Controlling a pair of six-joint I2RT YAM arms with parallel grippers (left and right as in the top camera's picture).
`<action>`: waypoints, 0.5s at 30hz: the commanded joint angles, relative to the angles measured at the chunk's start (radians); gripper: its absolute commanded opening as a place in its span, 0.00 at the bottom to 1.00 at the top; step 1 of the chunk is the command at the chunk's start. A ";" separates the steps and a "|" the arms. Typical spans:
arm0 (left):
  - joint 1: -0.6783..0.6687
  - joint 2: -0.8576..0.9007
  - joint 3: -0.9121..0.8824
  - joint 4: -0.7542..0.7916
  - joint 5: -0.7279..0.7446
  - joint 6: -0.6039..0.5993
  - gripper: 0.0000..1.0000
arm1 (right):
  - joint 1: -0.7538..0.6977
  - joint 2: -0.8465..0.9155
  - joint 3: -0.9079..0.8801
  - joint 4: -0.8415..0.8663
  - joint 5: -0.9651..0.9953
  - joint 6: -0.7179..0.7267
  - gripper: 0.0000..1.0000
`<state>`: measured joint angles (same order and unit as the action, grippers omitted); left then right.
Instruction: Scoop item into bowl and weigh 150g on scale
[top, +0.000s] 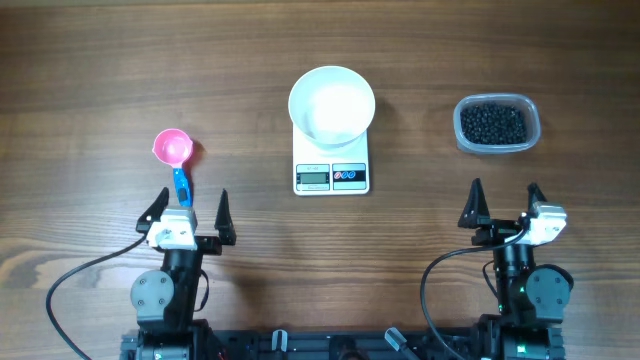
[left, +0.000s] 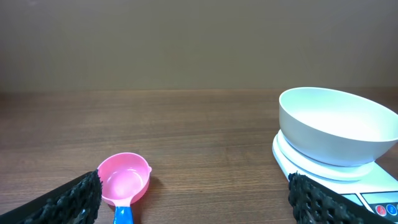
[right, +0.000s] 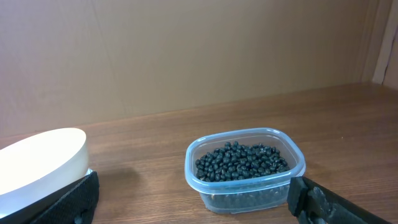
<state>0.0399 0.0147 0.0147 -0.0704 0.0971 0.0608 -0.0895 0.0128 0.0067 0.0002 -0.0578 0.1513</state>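
Closest in: ribbed black pads (left: 68, 199) of left claw (top: 194, 192), spread to full width, nothing held. Same w/ right claw (top: 505, 186): wide open, empty.

Step in hand, by the look of it: pick up scoop (top: 172, 148), not yet touched. Lies well left of scale (top: 331, 176), blue handle pointing back twd left claw, handle end roughly btwn its fingers. To do it well: come straight down over handle, close across its narrow width near mid-length, keep cup level. Avoid grabbing the round cup, prob too wide & slick. Lift clear before swinging right past scale.

Black beans (top: 492, 123): in clear tub (top: 459, 128), well right of scale, just ahead of right claw. None in bowl (top: 331, 103) yet; bowl on top of scale.

Materials:
- scoop: glossy pink plastic, round cup w/ small pour lip
- bowl: smooth white, sloped sides
- scale: flat white square, grey display + 3 buttons on near edge
- tub: thin see-through plastic, rounded corners
- beans: tiny, matte, round, likely to roll if spilt
- under all: surface (top: 100, 80), dark wood grain
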 joint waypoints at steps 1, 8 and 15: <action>0.004 -0.008 -0.009 -0.001 -0.013 -0.017 1.00 | 0.004 -0.005 -0.002 0.003 0.013 -0.018 1.00; 0.004 -0.008 -0.009 0.000 -0.013 -0.017 1.00 | 0.004 -0.005 -0.002 0.002 0.013 -0.018 1.00; 0.004 -0.008 -0.009 -0.001 -0.013 -0.017 1.00 | 0.004 -0.005 -0.002 0.003 0.013 -0.018 1.00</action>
<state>0.0399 0.0147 0.0147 -0.0704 0.0975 0.0608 -0.0895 0.0128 0.0067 0.0002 -0.0578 0.1513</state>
